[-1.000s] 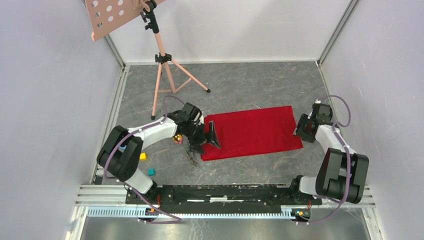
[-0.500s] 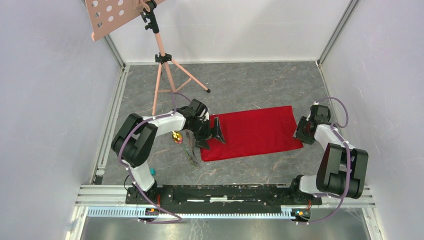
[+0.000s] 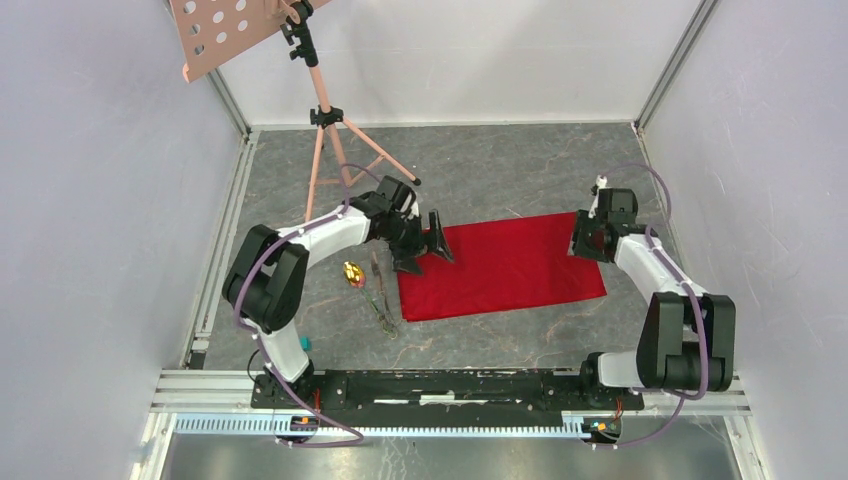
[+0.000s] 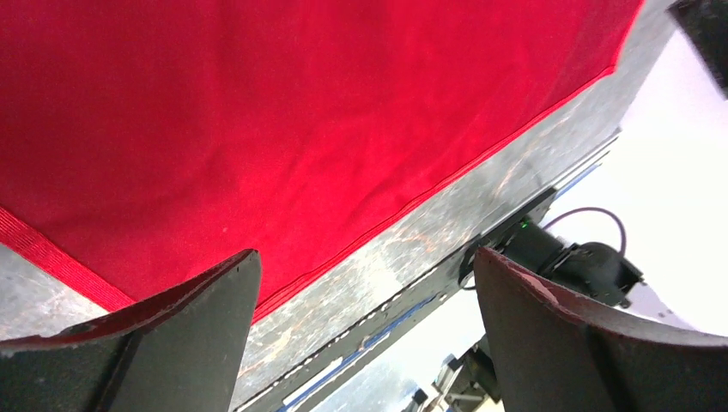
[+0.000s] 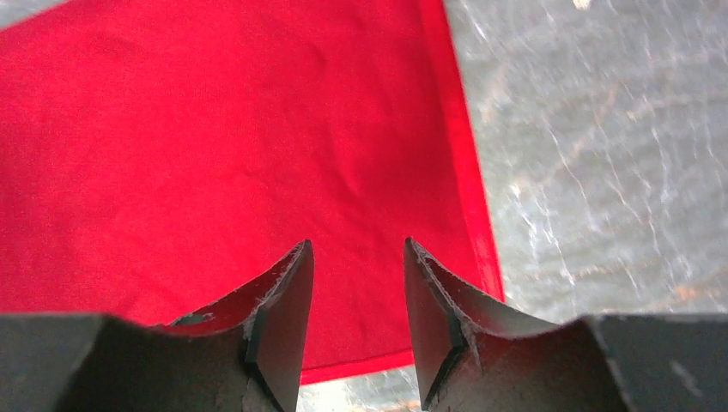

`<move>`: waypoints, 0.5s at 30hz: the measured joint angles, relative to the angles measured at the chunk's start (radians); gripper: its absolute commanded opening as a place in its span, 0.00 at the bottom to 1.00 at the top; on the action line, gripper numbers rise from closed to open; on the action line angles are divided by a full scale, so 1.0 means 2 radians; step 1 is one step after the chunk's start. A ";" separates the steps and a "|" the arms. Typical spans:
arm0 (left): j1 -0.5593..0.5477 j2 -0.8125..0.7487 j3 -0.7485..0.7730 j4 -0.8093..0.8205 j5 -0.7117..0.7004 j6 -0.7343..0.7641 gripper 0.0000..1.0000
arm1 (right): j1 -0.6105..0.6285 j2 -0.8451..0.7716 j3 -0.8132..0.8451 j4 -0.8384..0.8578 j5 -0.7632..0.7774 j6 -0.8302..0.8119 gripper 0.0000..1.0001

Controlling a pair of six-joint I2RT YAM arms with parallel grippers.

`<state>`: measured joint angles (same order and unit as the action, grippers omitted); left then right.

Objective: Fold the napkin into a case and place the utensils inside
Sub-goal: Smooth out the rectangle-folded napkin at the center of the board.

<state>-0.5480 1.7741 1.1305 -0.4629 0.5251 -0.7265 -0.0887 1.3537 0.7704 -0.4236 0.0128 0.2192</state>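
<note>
A pale pink tripod stand (image 3: 322,130) stands on the far left part of the grey marbled table (image 3: 520,165). Its tray (image 3: 215,30), full of round holes, is tilted at the top. White walls (image 3: 100,200) close three sides. A metal rail (image 3: 200,383) runs along the near edge.

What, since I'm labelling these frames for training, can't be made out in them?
- Utensils: top view, too small to count the dark pieces.
- Napkin: its far left corner sits under the left gripper in the top view; both wrist views crop it.
- Right gripper: its wrist view does not show whether its fingers touch the napkin.
</note>
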 measured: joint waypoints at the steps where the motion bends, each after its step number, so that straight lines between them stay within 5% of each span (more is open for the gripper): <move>1: 0.004 0.000 0.009 0.000 -0.001 0.000 1.00 | 0.009 0.007 0.010 0.005 -0.007 -0.002 0.47; 15: 0.039 0.099 0.087 0.005 -0.043 -0.020 1.00 | 0.014 0.044 -0.041 0.069 -0.014 0.004 0.37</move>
<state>-0.4706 1.9724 1.3037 -0.4522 0.4400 -0.7662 -0.0616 1.4418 0.6891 -0.2863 -0.0158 0.2279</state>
